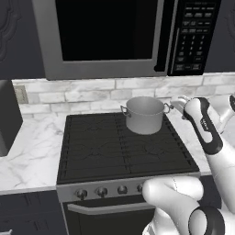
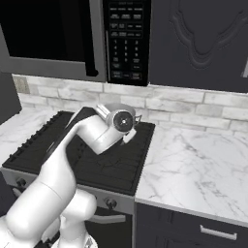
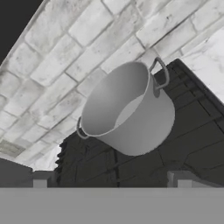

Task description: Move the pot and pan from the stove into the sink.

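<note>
Ahead of the open hand [image 3: 112,177], pot [image 3: 127,109] stands apart.

- Microwave [image 1: 103,36]: mounted above the cooking area, steel frame, dark glass door, vertical handle to the right of the door.
- Microwave control panel [image 2: 126,41]: black, rows of small buttons, right of the door.
- Backsplash [image 1: 87,94]: pale grey brick tiles running along the wall beneath the microwave.
- Wall outlet [image 1: 20,94]: set in the backsplash at far left.
- Marble counter [image 2: 193,164]: white with grey veining, on both sides of the range.
- Upper cabinet [image 2: 198,41]: dark, with an ornamental raised panel, right of the microwave.
- Lower drawer [image 2: 213,232]: dark front, silver bar handle, under the right-hand counter.
</note>
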You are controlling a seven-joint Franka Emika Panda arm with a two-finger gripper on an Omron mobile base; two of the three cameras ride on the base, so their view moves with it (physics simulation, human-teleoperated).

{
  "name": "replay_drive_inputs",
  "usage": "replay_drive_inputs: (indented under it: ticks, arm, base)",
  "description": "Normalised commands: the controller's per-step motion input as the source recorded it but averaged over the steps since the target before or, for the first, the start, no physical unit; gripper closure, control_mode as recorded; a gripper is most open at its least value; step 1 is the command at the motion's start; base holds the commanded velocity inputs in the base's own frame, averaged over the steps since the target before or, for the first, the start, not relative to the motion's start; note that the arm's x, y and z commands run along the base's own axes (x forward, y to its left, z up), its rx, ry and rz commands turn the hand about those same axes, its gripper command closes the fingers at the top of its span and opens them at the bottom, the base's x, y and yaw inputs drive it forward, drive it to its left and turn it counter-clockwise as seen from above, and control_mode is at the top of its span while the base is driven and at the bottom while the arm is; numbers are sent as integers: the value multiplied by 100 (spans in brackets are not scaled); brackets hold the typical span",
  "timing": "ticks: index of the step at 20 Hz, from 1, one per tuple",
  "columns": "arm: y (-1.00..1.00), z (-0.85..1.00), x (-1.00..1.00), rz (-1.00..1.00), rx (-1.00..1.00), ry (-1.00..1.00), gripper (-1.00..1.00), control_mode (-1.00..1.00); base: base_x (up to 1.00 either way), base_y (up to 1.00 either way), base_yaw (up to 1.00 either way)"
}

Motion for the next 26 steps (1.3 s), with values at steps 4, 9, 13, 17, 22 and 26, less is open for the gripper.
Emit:
replay_drive_inputs:
  ticks: [4,9,13,17,22,26]
  arm:
    - [17,-13,32,-2,0,3,-100,-100]
    - [9,-16,25,0,0,2,-100,-100]
    - [11,-10,25,0,0,4,-100,-100]
    - [5,-12,14,0,0,5,-100,-100]
    - [0,-18,1,0,0,2,-100,-100]
    - [-2,-16,0,0,0,0,-100,-100]
  base:
    - [0,0,0]
    - [0,0,0]
    - [0,0,0]
    - [0,0,0]
    - [0,0,0]
    - [0,0,0]
